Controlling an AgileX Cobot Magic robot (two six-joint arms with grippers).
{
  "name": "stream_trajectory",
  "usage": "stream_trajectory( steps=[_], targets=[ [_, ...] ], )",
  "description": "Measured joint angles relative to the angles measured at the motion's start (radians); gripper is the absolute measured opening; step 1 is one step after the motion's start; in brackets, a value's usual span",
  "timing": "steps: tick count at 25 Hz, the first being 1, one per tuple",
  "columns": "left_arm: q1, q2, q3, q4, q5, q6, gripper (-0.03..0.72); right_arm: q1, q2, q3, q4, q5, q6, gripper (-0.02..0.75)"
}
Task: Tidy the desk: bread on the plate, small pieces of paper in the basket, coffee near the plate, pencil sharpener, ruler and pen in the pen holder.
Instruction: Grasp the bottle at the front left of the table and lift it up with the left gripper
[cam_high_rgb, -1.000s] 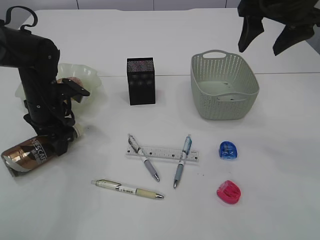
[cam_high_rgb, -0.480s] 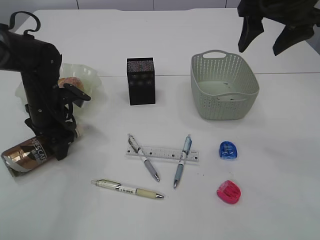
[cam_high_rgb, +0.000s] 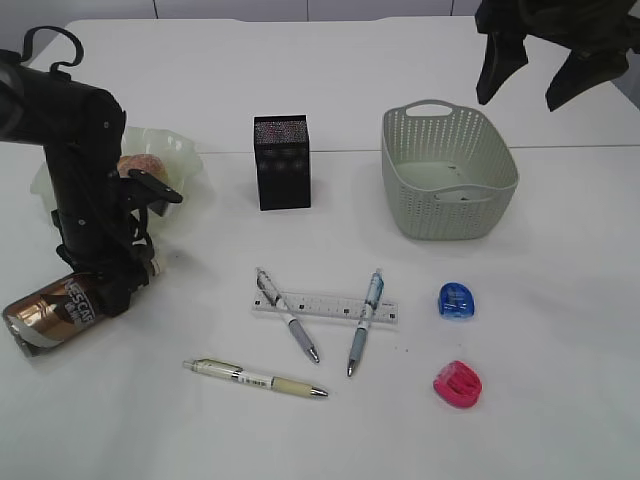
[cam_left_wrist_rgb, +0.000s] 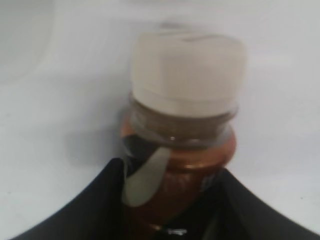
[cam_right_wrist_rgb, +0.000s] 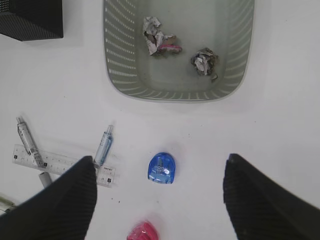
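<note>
Left hand clamped around the coffee bottle, lying on its side on the bench at about 8 o'clock, just below the plate. Right hand up high over the basket, spread wide, holding nothing.

Brown-copper coffee bottle with whitish cap, black mesh pen holder, grey-green slotted basket, blue sharpener, pink sharpener, clear ruler, pale translucent plate, white table.
</note>
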Motion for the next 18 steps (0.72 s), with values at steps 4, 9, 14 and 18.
stream_trajectory(
  steps=[4, 9, 14, 18],
  targets=[
    [0.0, 0.0, -0.002, -0.004, 0.011, 0.0, 0.302, 0.0, 0.0, 0.0, 0.0, 0.0, 0.0, 0.577],
    [0.007, 0.006, -0.023, -0.108, 0.056, 0.0, 0.298, 0.0, 0.0, 0.0, 0.0, 0.0, 0.0, 0.577],
    [0.042, 0.01, -0.087, -0.247, 0.108, -0.079, 0.296, 0.0, 0.0, 0.0, 0.0, 0.0, 0.0, 0.577],
    [0.078, -0.009, -0.108, -0.26, 0.142, -0.17, 0.296, 0.0, 0.0, 0.0, 0.0, 0.0, 0.0, 0.577]
  ],
)
